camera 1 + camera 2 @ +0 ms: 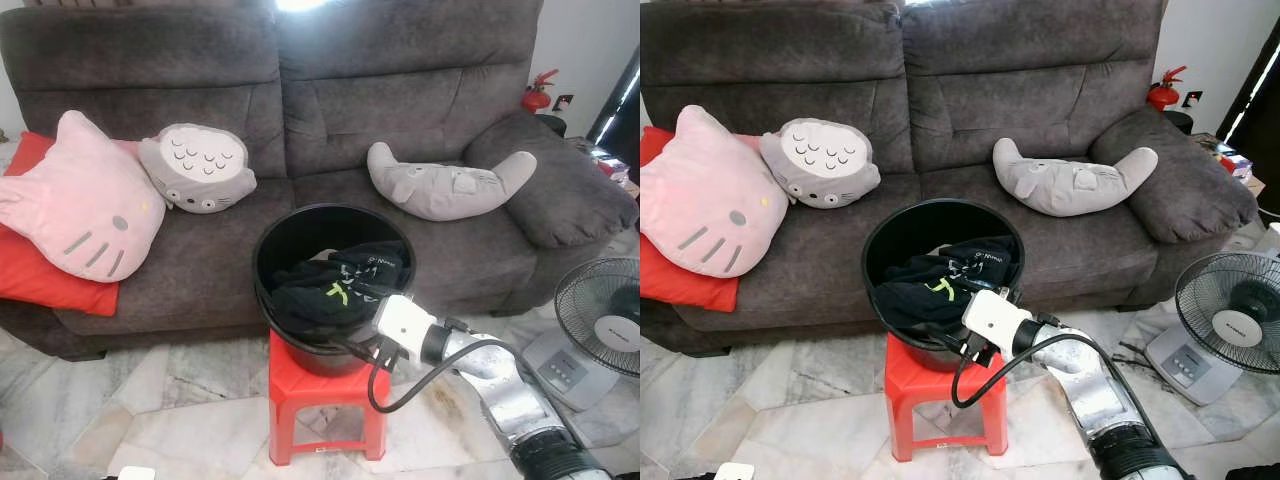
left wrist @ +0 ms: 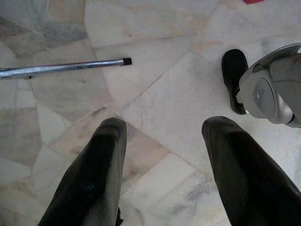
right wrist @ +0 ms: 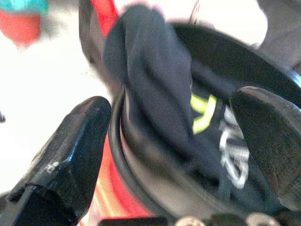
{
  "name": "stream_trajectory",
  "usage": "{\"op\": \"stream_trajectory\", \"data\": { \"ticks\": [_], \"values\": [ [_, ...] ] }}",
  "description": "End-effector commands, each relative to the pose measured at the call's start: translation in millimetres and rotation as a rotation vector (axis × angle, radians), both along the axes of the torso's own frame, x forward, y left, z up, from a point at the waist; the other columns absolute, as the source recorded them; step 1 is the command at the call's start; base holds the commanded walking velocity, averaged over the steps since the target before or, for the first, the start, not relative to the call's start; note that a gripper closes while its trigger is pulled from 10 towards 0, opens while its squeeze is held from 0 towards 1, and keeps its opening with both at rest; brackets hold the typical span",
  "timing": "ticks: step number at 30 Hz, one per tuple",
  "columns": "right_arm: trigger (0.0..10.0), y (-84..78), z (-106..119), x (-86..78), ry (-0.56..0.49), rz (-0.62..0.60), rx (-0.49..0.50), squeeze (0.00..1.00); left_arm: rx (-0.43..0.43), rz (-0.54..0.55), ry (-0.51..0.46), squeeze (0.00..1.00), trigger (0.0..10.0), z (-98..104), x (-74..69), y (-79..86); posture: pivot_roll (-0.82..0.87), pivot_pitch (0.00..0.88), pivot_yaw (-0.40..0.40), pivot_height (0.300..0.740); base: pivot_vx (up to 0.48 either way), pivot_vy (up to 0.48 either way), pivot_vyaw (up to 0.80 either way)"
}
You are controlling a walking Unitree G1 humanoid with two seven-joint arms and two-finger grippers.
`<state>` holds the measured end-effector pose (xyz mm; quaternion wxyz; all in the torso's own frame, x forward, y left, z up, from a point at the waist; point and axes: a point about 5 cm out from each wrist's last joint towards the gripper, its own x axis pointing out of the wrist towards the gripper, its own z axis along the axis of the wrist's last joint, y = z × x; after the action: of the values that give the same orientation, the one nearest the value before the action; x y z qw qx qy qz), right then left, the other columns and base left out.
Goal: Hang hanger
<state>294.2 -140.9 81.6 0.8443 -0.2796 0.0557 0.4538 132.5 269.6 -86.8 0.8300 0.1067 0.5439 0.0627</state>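
A black bucket [image 1: 300, 235] stands on a red stool [image 1: 325, 395] on the marble floor [image 1: 160, 410] before the sofa [image 1: 300, 120]. Dark clothes [image 1: 335, 285] fill it and spill over its near rim. The right gripper [image 3: 171, 141] sits at that near rim with its fingers spread apart, one outside the bucket wall, the other over the cloth, gripping nothing. The left gripper [image 2: 162, 169] hangs released above the floor, near a metal rod [image 2: 61, 68]. No hanger can be made out anywhere, and no rail. By my reading the task has hardly begun: a garment must first be lifted, and the hanging itself is all left to do.
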Motion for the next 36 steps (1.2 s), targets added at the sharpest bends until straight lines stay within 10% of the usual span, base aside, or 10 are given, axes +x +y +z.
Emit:
{"op": "stream_trajectory", "data": {
  "ticks": [1, 9, 10, 12, 15, 16, 19, 20, 34, 36],
  "values": [
    [10.0, -1.4, -1.6, 1.7, 0.009, -0.005, -0.028, 0.00, 0.004, 0.000, 0.008, 0.00, 10.0, -0.2, -1.9, 1.4, -0.10, 0.000, 0.030, 0.719, 0.000, 0.000, 0.00],
    [10.0, -12.8, -4.7, 11.4, 0.024, -0.069, -0.082, 0.00, 0.004, -0.001, 0.006, 0.00, 10.0, -0.2, -1.5, 1.1, -0.10, 0.000, 0.030, 0.719, 0.000, 0.000, 0.00],
    [4.5, -13.1, -4.0, 12.6, 0.018, -0.071, -0.086, 0.00, 0.004, 0.000, 0.006, 0.00, 10.0, -0.2, -1.4, 1.1, -0.10, 0.000, 0.028, 0.719, 0.000, 0.000, 0.00],
    [0.0, -12.6, 0.0, 16.9, -0.005, -0.079, -0.085, 0.00, 0.004, 0.002, 0.005, 0.00, 10.0, -0.2, -1.4, 1.0, -0.10, 0.000, 0.028, 0.719, 0.000, 0.000, 0.00],
    [0.0, -11.7, 2.8, 19.2, -0.017, -0.084, -0.077, 0.00, 0.003, 0.003, 0.004, 0.00, 10.0, -0.2, -1.4, 0.9, -0.09, 0.000, 0.027, 0.719, 0.000, 0.000, 0.00],
    [2.7, -11.3, 2.8, 19.3, -0.016, -0.084, -0.077, 0.00, 0.003, 0.003, 0.004, 0.00, 10.0, -0.2, -1.5, 0.8, -0.10, 0.000, 0.028, 0.719, 0.000, 0.000, 0.00],
    [3.8, -10.4, 1.6, 18.9, -0.011, -0.078, -0.084, 0.00, 0.001, 0.002, 0.006, 0.00, 10.0, -0.4, -1.6, 0.7, -0.10, 0.000, 0.028, 0.719, 0.000, 0.000, 0.00],
    [10.0, -10.6, -1.1, 17.8, -0.001, -0.080, -0.091, 0.00, 0.000, 0.002, 0.006, 0.00, 10.0, -0.4, -1.7, 0.6, -0.10, 0.000, 0.027, 0.719, 0.000, 0.000, 0.00],
    [9.7, -13.4, -12.5, 18.9, 0.036, -0.127, -0.094, 0.00, 0.003, 0.002, 0.004, 0.00, 10.0, -0.2, -1.6, 1.2, -0.10, 0.000, 0.031, 0.719, 0.000, 0.000, 0.00],
    [4.4, -12.6, -11.5, 19.8, 0.029, -0.132, -0.085, 0.00, 0.004, 0.003, 0.003, 0.00, 10.0, -0.1, -1.6, 1.2, -0.10, 0.000, 0.031, 0.719, 0.000, 0.000, 0.00]
  ]
}}
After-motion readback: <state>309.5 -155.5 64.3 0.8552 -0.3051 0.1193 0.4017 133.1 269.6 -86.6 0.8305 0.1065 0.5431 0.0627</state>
